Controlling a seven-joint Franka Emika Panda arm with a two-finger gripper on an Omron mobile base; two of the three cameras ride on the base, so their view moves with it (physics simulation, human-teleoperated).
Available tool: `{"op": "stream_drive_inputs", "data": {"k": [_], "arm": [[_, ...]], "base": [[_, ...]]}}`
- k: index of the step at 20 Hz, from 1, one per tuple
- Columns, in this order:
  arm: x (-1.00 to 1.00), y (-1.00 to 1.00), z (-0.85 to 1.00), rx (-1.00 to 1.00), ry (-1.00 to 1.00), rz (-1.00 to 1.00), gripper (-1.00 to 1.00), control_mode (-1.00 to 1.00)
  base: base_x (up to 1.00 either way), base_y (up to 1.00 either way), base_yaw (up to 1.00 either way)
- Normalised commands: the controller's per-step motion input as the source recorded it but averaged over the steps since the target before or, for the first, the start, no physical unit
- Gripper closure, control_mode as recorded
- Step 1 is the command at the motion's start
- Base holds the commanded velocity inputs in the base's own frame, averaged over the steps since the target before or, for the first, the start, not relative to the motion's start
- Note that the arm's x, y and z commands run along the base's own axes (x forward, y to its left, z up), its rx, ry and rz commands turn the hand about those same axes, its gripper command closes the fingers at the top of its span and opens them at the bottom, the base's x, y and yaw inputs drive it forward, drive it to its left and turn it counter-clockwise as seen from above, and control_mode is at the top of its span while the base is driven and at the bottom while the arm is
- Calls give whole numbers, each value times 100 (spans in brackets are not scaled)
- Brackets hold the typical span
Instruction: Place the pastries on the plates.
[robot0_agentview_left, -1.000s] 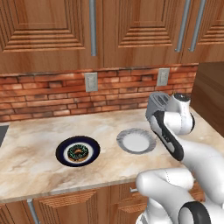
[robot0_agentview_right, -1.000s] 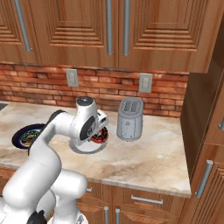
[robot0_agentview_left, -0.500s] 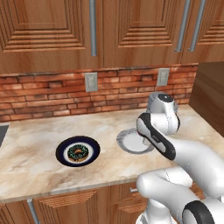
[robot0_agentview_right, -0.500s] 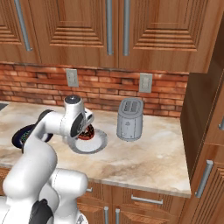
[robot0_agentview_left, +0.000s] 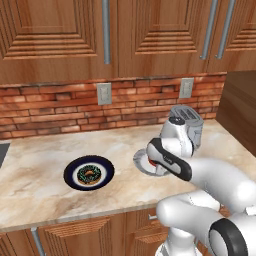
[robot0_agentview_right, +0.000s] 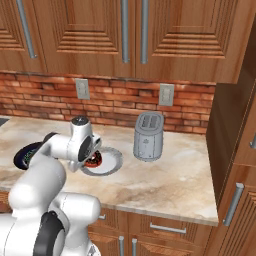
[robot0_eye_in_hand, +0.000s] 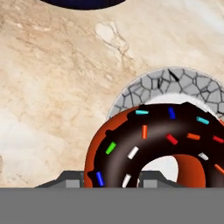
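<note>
The red-orange donut with dark icing (robot0_eye_in_hand: 131, 148) sits between my fingertips with my gripper (robot0_eye_in_hand: 111, 181) shut on it. It hangs just above the pale grey plate (robot0_eye_in_hand: 175, 81), whose crackled rim shows behind it. In the right base view the same donut (robot0_agentview_right: 94, 159) is at my gripper (robot0_agentview_right: 93, 156), over that plate (robot0_agentview_right: 111, 164). The chocolate donut with green-teal sprinkles (robot0_agentview_left: 90, 174) lies on the navy plate (robot0_agentview_left: 73, 179), to the left of the pale plate (robot0_agentview_left: 142, 161). My arm hides part of the pale plate.
A silver toaster (robot0_agentview_right: 148, 136) stands on the marble counter to the right of the pale plate. A brick wall with outlets runs behind it. A tall wooden cabinet side closes off the counter's right end. The navy plate's edge (robot0_eye_in_hand: 83, 3) shows at the top of the hand view.
My arm has swung left from in front of the toaster to over the pale plate, carrying the red-orange donut. The navy plate and its donut have not moved.
</note>
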Motion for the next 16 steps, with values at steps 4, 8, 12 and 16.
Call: {"op": "stream_drive_inputs", "data": {"k": [4,8,12,16], "arm": [[11,-9,-8,0,1,12,100,-100],[21,-3,-19,0,0,12,100,-100],[14,0,-35,0,1,9,100,-100],[17,-2,-24,0,0,8,100,-100]], "base": [[0,0,0],[0,0,0],[0,0,0],[0,0,0]]}}
